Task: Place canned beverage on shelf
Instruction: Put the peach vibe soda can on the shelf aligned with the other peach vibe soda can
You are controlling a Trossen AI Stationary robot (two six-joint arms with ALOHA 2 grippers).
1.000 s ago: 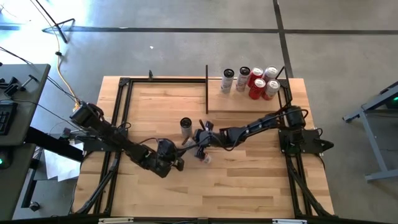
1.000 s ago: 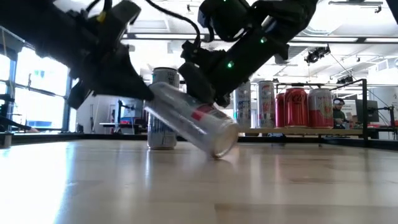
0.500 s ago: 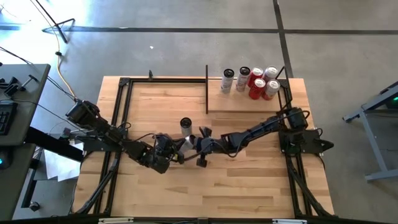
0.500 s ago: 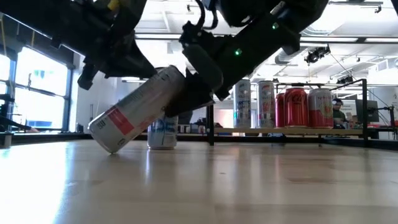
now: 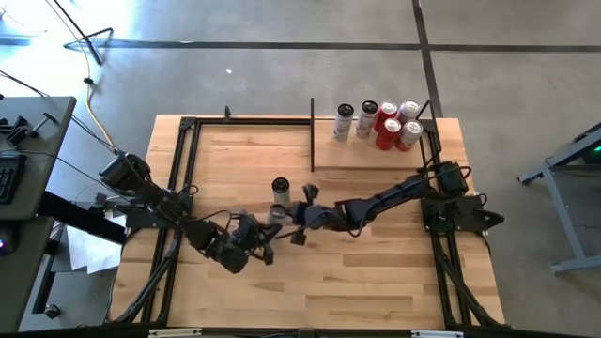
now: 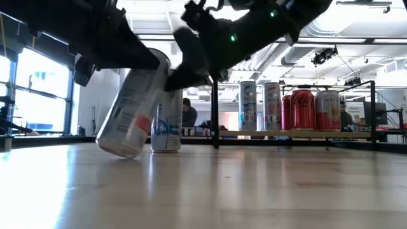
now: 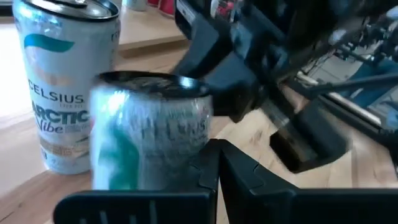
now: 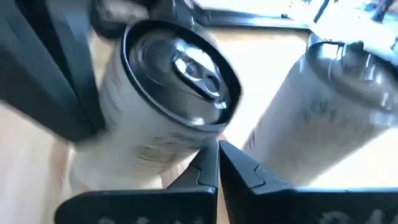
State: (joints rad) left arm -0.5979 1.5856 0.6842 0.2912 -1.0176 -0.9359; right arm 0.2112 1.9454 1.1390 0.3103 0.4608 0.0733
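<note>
Can tilted mid-table between both grippers, table edges well apart

Cans: 8 total. 6 stand on the shelf: 2 silver cans, 4 red cans. 2 more silver ones on the counter: 1 upright can, 1 tilted can. Arms: 2. Shelf: 1. Counter: 1. People in the room behind: 2 visible in low view.
</note>
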